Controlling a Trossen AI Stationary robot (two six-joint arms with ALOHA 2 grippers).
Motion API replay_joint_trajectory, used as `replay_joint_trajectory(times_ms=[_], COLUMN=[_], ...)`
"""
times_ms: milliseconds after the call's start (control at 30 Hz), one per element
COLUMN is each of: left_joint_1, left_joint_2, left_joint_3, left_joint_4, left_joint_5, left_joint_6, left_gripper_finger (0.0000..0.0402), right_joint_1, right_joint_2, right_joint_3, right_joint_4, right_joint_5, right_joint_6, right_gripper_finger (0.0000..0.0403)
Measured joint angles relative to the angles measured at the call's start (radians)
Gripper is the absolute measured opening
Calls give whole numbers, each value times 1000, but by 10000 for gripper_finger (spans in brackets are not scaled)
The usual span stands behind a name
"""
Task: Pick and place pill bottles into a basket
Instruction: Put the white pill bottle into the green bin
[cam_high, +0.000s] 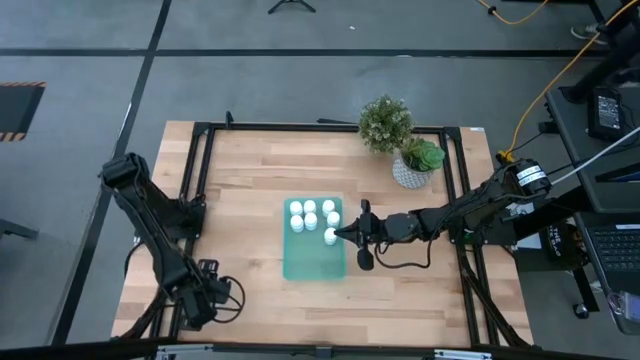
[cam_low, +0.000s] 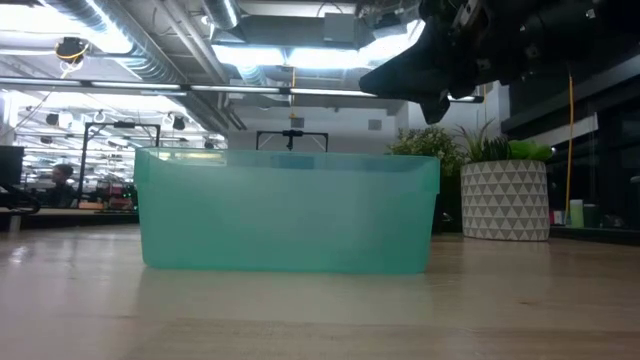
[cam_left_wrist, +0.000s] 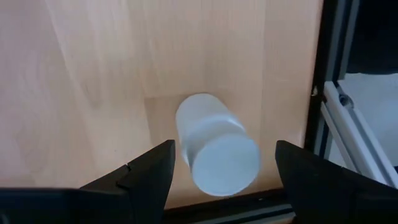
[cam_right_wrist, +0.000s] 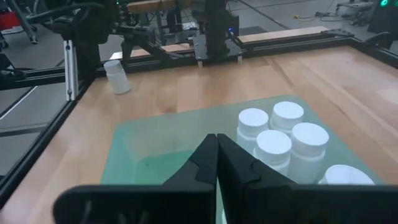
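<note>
At the middle of the wooden table (cam_high: 250, 180) we find the basket (cam_high: 313, 258), a teal tray lying with its long side running near to far. Seven pill bottles (cam_high: 309, 207) stand upright in its far half, clustered in rows, their round white caps showing in the high view; the near half of the tray is bare.

Our right gripper (cam_high: 340, 234) reaches in from the right and sits over the tray's right rim, just beside the nearest bottle of the cluster. In the right wrist view its two dark fingers (cam_right_wrist: 205, 163) are pressed together with nothing between them, hanging above the tray floor with the bottles off to one side.

Our left gripper (cam_left_wrist: 221, 163) is down at the near-left corner of the table, close to the black frame rail (cam_left_wrist: 326, 87). Its fingers are spread wide apart, and one more pill bottle (cam_left_wrist: 214, 144) stands on the wood between them, untouched by either finger.

Beyond the basket, at the far right of the table, we see a white patterned plant pot (cam_high: 410, 172) and a second leafy plant (cam_high: 385, 122).
</note>
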Motion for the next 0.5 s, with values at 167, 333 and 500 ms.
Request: replay_joint_trajectory(times_ms=[167, 333, 500], left_joint_1=[0, 0, 0], left_joint_2=[24, 35, 35], left_joint_3=[0, 0, 0], left_joint_4=[-5, -19, -19], left_joint_5=[-2, -9, -17], left_joint_6=[1, 1, 3], left_gripper_finger=[269, 269, 269], right_joint_1=[0, 0, 0], right_joint_2=[0, 0, 0], right_joint_3=[0, 0, 0], right_joint_4=[0, 0, 0], right_joint_5=[0, 0, 0], right_joint_6=[13, 25, 25], right_gripper_finger=[7, 7, 7])
